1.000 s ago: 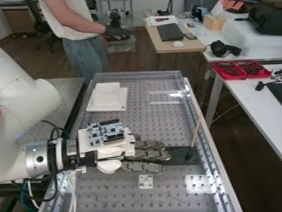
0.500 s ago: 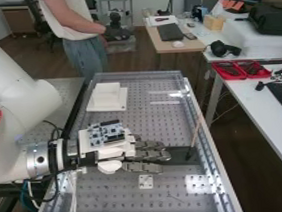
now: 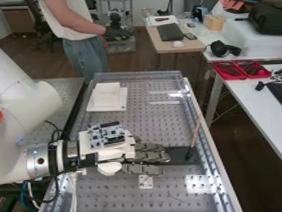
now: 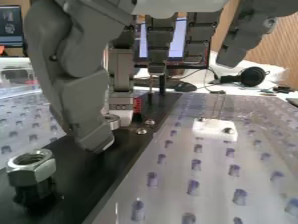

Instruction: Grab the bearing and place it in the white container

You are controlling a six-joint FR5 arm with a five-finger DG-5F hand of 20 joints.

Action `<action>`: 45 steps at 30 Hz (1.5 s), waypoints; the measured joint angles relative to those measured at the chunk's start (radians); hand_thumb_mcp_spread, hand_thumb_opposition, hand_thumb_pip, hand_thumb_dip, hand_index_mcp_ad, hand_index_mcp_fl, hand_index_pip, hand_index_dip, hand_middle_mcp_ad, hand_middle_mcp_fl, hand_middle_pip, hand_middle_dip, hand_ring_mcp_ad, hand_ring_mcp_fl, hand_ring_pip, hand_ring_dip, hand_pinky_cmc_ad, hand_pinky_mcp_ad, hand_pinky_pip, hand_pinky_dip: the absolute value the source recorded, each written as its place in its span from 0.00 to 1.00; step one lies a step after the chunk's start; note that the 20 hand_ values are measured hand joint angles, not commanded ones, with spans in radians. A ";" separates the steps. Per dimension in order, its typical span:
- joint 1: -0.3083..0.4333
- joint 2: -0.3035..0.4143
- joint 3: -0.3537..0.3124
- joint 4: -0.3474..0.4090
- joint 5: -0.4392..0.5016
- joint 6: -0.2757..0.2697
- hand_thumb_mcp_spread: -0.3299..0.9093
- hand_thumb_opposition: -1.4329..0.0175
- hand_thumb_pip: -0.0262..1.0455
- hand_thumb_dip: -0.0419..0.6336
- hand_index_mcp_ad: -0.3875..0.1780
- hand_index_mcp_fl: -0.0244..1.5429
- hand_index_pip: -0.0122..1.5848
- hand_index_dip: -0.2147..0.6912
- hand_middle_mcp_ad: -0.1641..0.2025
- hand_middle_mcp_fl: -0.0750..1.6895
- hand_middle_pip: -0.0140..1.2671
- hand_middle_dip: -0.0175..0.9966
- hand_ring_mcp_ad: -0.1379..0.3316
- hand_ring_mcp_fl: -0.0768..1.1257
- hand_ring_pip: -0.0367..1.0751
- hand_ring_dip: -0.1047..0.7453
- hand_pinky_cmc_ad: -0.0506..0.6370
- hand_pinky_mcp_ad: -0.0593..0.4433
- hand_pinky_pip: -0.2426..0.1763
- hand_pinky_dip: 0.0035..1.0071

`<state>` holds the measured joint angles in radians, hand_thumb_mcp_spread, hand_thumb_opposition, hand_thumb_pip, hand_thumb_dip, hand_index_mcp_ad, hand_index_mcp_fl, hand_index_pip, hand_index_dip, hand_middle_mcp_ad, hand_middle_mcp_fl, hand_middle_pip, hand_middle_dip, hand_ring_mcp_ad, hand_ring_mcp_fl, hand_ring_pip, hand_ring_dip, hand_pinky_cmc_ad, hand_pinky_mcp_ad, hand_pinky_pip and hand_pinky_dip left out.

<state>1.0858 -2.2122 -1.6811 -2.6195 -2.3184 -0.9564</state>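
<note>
In the high view the hand (image 3: pixel 148 155) is low over the dark strip on the bench, palm down, its fingers loosely extended toward the bench's right side. The wrist view shows the hand (image 4: pixel 83 97) open, with its thumb hanging large in the foreground. Just behind the thumb's tip is a small silver ring, apparently the bearing (image 4: pixel 113 121), partly hidden by the thumb; whether they touch I cannot tell. The white container (image 3: pixel 107 94) stands farther up the bench, apart from the hand.
A metal nut (image 4: pixel 31 167) sits on a black peg on the dark strip (image 4: pixel 100 165). A white block (image 4: pixel 214 129) is fixed to the perforated plate. A thin wooden stick (image 3: pixel 196 132) rises near the bench's right rail (image 3: pixel 210 141). Cables hang beside the arm.
The hand has stayed in essentially the same place, its fingers still extended. The white container has stayed in place.
</note>
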 joint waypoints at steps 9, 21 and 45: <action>0.002 0.000 -0.002 0.002 0.001 0.004 0.66 0.39 0.52 0.51 0.42 0.18 0.80 0.38 0.51 0.09 0.13 0.20 0.56 0.07 0.12 0.17 0.53 0.58 0.37 0.17; 0.002 -0.004 0.006 -0.007 -0.001 -0.004 0.66 0.40 0.52 0.52 0.42 0.18 0.80 0.38 0.50 0.09 0.13 0.20 0.55 0.07 0.12 0.17 0.53 0.58 0.37 0.17; 0.006 -0.009 0.016 -0.008 -0.003 -0.011 0.66 0.40 0.51 0.52 0.42 0.21 0.80 0.38 0.50 0.09 0.13 0.20 0.55 0.07 0.12 0.17 0.53 0.58 0.37 0.17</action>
<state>1.0914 -2.2212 -1.6653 -2.6272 -2.3214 -0.9673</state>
